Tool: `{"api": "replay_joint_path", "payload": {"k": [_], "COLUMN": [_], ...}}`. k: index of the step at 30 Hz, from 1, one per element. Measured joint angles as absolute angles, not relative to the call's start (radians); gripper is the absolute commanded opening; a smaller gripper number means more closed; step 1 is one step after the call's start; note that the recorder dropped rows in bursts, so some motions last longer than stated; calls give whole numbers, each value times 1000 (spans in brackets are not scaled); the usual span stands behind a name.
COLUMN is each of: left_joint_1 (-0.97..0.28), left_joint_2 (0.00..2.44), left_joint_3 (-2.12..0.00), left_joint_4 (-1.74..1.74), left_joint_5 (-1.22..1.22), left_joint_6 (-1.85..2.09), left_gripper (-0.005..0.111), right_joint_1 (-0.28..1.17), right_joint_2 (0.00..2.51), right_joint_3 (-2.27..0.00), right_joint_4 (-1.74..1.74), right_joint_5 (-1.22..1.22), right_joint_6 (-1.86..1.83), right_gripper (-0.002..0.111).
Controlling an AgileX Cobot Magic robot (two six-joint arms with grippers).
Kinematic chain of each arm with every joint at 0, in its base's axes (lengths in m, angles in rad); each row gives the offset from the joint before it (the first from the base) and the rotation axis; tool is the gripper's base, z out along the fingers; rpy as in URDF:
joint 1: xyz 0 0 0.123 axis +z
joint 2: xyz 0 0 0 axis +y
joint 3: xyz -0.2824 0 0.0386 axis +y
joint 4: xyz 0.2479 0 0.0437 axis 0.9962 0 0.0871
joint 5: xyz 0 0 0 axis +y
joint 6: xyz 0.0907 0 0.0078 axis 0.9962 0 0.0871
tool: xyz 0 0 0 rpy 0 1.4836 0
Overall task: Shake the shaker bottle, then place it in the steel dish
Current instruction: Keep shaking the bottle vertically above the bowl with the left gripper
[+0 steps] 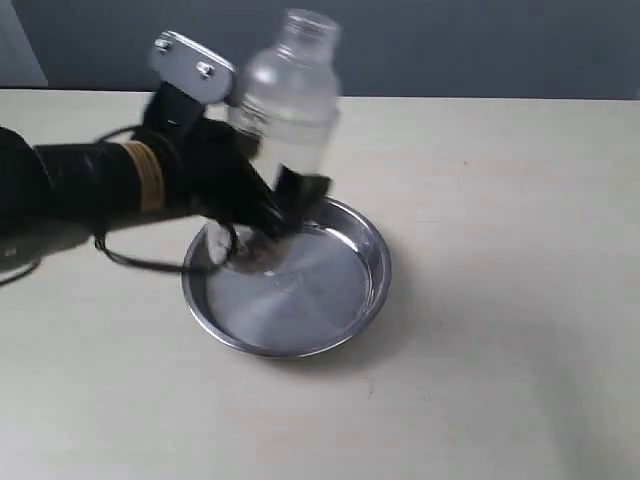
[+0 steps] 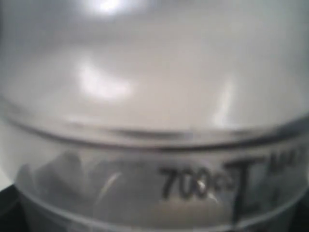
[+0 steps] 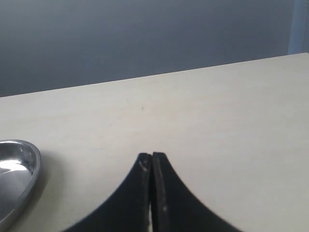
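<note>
**Bottle held over the dish, right arm idle**

The clear frosted plastic shaker bottle with a domed top and small round cap (image 1: 288, 100) is off the table, roughly upright and blurred. It hangs above the far left part of the round, shallow, shiny stainless-steel dish (image 1: 372, 275). The left gripper (image 1: 275, 195) pinches the bottle's lower body between its black fingers. The black left arm (image 1: 80, 185) and its loose cable (image 1: 130, 262) cover the dish's left rim. The pale wooden table (image 1: 500, 300) carries the dish, with a grey wall (image 1: 450, 50) behind.

The left wrist view is filled by the bottle (image 2: 154, 87), and only there can the printed scale be read: "700" beside a black line. The dish does not show in that view.

The right gripper (image 3: 152, 162) appears only in its own wrist view. Its jaws are pressed together on nothing, well above bare table (image 3: 217, 121). The dish's rim (image 3: 34, 169) lies off to one side, well apart from the gripper.
</note>
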State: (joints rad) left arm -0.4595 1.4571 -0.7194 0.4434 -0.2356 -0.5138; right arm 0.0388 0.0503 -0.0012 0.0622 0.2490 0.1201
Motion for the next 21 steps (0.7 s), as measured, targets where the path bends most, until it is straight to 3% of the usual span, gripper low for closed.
{"api": "replay_joint_path", "payload": {"k": [3,6,10,15,18,21], "left_joint_1": [-360,-401,-349,-487,-395,-382], "left_joint_2": [1462,1422,1430,1430,1440,1339], "left_joint_3": [-713,-717,-725,-712,-755,-865], "left_joint_4": [334,470,283,571,554,552], "left_joint_5": [-234,-247,-251,-202,-272,-329], "left_joint_6": [-531,-528,-523,-616,-613,-623], "left_gripper": [0,0,0,0,0,0], "right_joint_1": [39,39,39,39,39,39], "right_joint_2": [50,50,50,50,50,50], "right_joint_3": [-1,-1,-1,-1,-1,-1], "right_joint_4": [62,62,62,62,62,62], "right_joint_5": [249,249,249,249,249,249], "right_joint_6": [120,120,120,120,120,120], "right_gripper": [-1,-1,-1,-1,-1,-1]}}
